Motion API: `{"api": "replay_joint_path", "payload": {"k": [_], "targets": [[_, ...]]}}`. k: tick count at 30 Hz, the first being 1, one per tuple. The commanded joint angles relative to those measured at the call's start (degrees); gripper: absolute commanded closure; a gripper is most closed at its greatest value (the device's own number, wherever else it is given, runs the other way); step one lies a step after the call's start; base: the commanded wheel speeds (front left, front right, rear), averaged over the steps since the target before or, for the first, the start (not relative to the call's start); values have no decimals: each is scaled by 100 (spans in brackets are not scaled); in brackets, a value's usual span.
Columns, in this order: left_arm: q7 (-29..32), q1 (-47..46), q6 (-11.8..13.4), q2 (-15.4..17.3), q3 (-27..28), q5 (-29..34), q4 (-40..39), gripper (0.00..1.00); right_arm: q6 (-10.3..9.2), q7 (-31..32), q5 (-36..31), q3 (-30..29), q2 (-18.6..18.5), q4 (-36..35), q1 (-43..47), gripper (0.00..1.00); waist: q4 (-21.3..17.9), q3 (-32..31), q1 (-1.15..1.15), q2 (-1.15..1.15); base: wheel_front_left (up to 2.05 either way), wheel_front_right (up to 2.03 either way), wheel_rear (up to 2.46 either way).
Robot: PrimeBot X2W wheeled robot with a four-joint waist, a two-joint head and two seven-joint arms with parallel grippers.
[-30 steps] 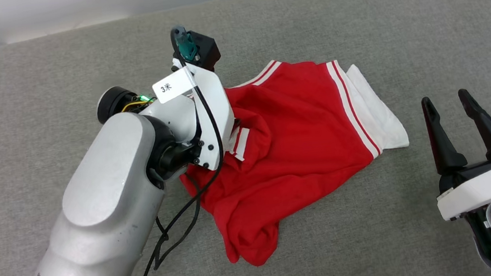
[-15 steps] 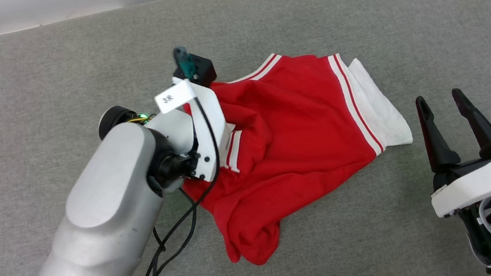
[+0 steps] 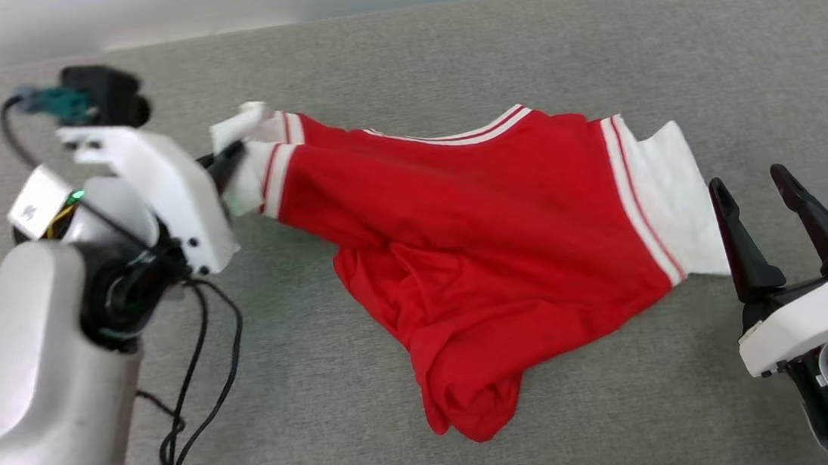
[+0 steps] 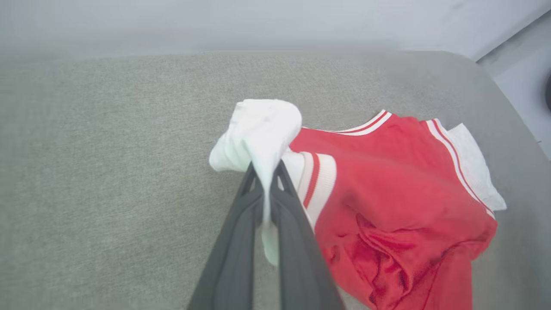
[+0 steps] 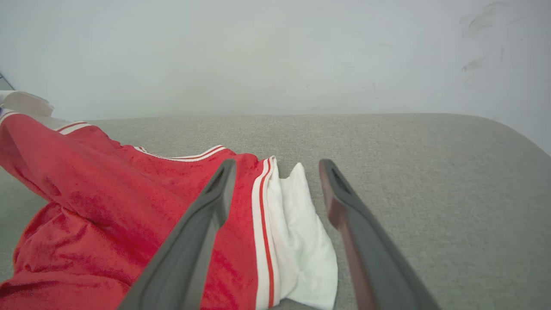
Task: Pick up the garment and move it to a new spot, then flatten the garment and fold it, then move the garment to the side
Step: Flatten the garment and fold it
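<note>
1. The garment (image 3: 506, 239), a red T-shirt with white sleeves, lies rumpled on the grey fabric-covered tabletop (image 3: 442, 47), near the middle of the head view.
2. The left end effector (image 3: 228, 159) sits at the garment's 10 o'clock. Its two dark fingers are clamped on one white sleeve (image 3: 245, 123).
3. In the left wrist view those fingers nearly meet. White cloth runs down between them and bunches into a lump beyond the tips.
4. From the held sleeve the red body stretches toward 4 o'clock. In the right wrist view this end slopes upward, lifted off the tabletop.
5. The striped neckline trim (image 3: 480, 129) runs along the garment's 12 o'clock edge.
6. The other sleeve (image 3: 672, 192) lies flat at the garment's 3 o'clock, with red-and-white stripes along its seam.
7. A bunched fold of red cloth (image 3: 468, 402) trails toward 6 o'clock, creased and doubled on itself.
8. The right end effector (image 3: 749, 179) is at the garment's 3 o'clock, fingers spread wide and holding nothing.
9. In the right wrist view one of its fingers crosses in front of the red body, and the flat sleeve shows in the gap between them. Whether a tip touches the cloth cannot be told.
10. A black cable (image 3: 194, 390) loops down from the left wrist over the tabletop, at the garment's 8 o'clock.
</note>
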Motion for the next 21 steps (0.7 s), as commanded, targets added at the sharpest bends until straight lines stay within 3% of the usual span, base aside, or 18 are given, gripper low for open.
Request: {"api": "replay_joint_path", "payload": {"k": [1,9,10,11,12,21], "targets": [[-106,217,40,49,82,-52,3,100,-2,20,-40,8,-29,-33,55,0,79,-13,0,0,0,0,0],[-959,1149,188,73,541,-186,604,100,-2,206,-108,27,-71,-87,101,0,226,11,0,0,0,0,0],[-1063,1230,187,73,565,-178,730,65,-2,228,-116,26,-70,-89,106,0,233,4,0,0,0,0,0],[-1162,1295,169,96,569,-129,857,7,-2,235,-115,28,-70,-92,108,0,239,-2,0,0,0,0,0],[-1266,1354,162,130,549,-57,982,0,-2,250,-113,23,-71,-98,109,0,250,-7,0,0,0,0,0],[-3019,1531,547,236,713,649,1442,0,-2,368,-107,-52,-89,-90,191,0,424,-234,0,0,0,0,0]]}}
